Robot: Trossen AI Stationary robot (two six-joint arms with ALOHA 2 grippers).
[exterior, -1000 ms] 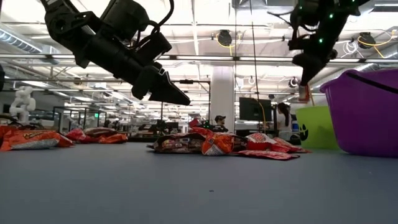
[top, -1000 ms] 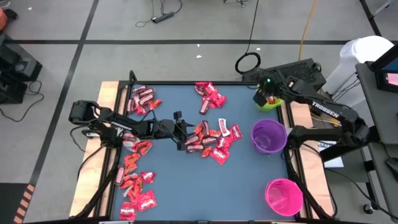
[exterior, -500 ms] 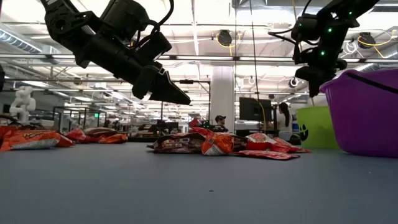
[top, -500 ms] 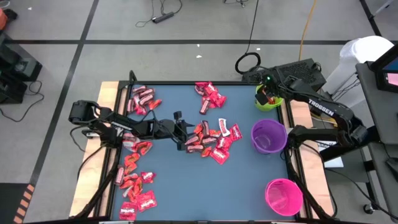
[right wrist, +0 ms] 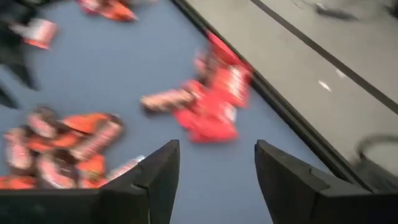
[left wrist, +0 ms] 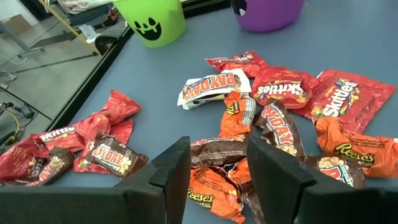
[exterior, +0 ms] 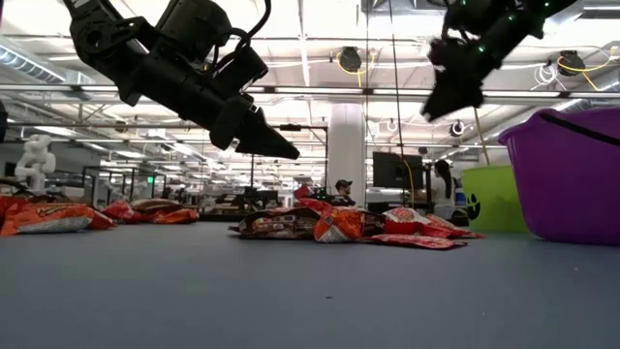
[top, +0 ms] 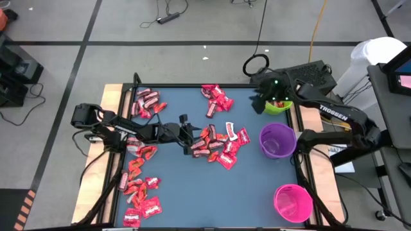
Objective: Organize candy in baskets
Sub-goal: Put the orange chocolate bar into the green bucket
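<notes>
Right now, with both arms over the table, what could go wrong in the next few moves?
1. The left gripper, open, hangs over overlapping candy in the middle pile; closing there could grab several pieces or drag neighbours.
2. The right gripper, open and empty, is beside the green basket; a low swing could tip it or the purple basket.

This is a large open robotics lab or industrial workspace. The low view looks past the blue-grey tabletop (exterior: 320, 291) into a hall with exposed ceiling beams and strip lights, a white square pillar (exterior: 346, 155), and a seated person (exterior: 342, 189) at distant desks. From above, grey concrete floor (top: 58, 70) carries black tape lines and loose cables.
</notes>
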